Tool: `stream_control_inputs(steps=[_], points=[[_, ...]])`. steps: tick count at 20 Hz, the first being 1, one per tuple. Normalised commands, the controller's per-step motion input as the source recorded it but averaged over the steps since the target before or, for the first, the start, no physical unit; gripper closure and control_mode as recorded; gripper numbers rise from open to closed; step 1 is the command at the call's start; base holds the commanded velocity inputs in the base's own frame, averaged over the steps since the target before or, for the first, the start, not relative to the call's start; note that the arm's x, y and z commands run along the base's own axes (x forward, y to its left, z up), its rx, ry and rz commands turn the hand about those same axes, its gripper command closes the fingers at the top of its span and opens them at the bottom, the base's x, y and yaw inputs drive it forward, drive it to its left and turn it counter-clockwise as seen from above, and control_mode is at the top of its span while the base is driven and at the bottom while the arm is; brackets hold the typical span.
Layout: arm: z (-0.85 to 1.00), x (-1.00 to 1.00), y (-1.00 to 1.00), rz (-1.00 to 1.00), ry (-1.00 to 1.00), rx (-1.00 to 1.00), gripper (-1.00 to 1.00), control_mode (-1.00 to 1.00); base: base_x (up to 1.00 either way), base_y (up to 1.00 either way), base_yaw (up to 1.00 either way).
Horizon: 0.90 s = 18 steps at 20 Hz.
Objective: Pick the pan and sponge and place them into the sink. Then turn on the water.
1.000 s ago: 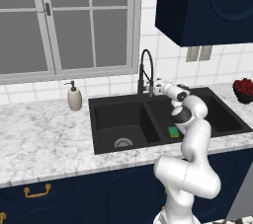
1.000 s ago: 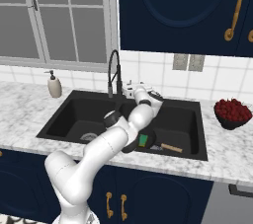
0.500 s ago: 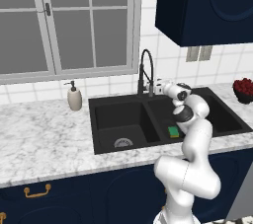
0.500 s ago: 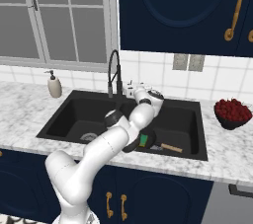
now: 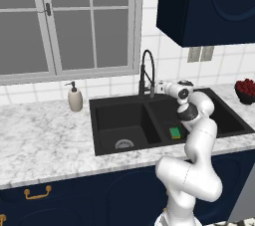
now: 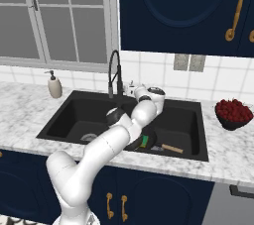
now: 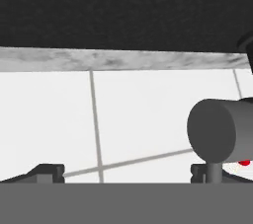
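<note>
The black double-basin sink (image 5: 124, 120) (image 6: 79, 115) is set in the marble counter. In its right basin lies the pan (image 6: 150, 138), mostly behind my arm, its wooden handle (image 6: 171, 148) pointing right. The green sponge (image 5: 175, 133) (image 6: 144, 141) rests in that same basin. My gripper (image 5: 159, 88) (image 6: 130, 89) (image 7: 126, 173) is held level at the back of the sink, just right of the faucet (image 5: 147, 73) (image 6: 115, 73). It is open, with nothing between the fingertips (image 7: 47, 171). A grey cylindrical faucet handle (image 7: 212, 129) with a red dot sits close above the right tip.
A soap bottle (image 5: 75, 98) (image 6: 54, 86) stands on the counter left of the sink. A dark bowl of red fruit (image 5: 246, 89) (image 6: 233, 112) sits at the right. The white tiled wall (image 7: 123, 119) is directly ahead of the hand, with a dark upper cabinet (image 5: 209, 6) overhead.
The hand has edged slightly right, away from the faucet base. The pan and the sponge lie where they did.
</note>
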Motion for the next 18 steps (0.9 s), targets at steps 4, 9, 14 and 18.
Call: stream_control_inputs(steps=[4, 9, 14, 18], points=[[0.27, 0.06, -0.88, -0.04, 0.05, 0.03, -1.0, -1.0, 0.0, 0.0, 0.0], [0.24, 0.21, -0.8, -0.07, 0.02, 0.02, -1.0, -1.0, 0.0, 0.0, 0.0], [0.19, 0.49, -0.84, -0.13, 0.0, 0.01, -1.0, -1.0, 0.0, 0.0, 0.0], [0.14, 0.38, -0.99, -0.15, 0.0, 0.06, -1.0, -1.0, 0.0, 0.0, 0.0]])
